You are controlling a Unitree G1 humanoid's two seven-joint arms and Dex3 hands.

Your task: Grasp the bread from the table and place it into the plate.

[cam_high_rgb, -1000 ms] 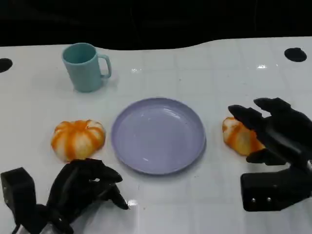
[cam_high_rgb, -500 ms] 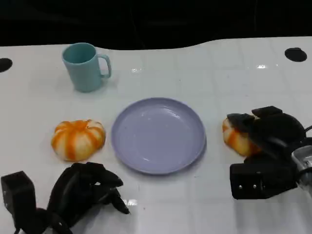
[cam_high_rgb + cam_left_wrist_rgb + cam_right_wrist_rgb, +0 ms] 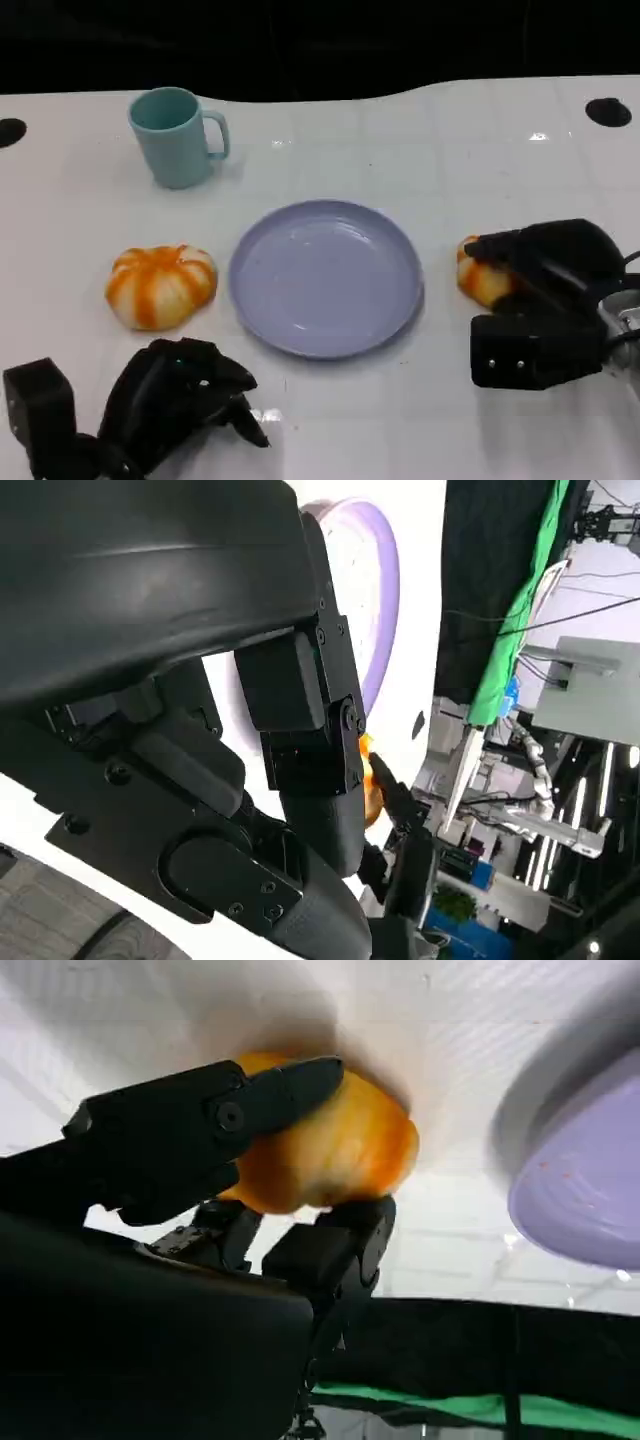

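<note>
Orange-striped bread [image 3: 481,279] beside lavender plate [image 3: 325,276]

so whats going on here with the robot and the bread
The robot's right hand is closing around an orange-and-white striped bread roll lying on the white table, just right of the round lavender plate. The right wrist view shows fingers pressed against both sides of the roll. It has not been lifted yet and the plate holds nothing. The left hand rests curled near the table's front edge, holding nothing, below a second striped roll. A teal mug stands at the back.
</note>
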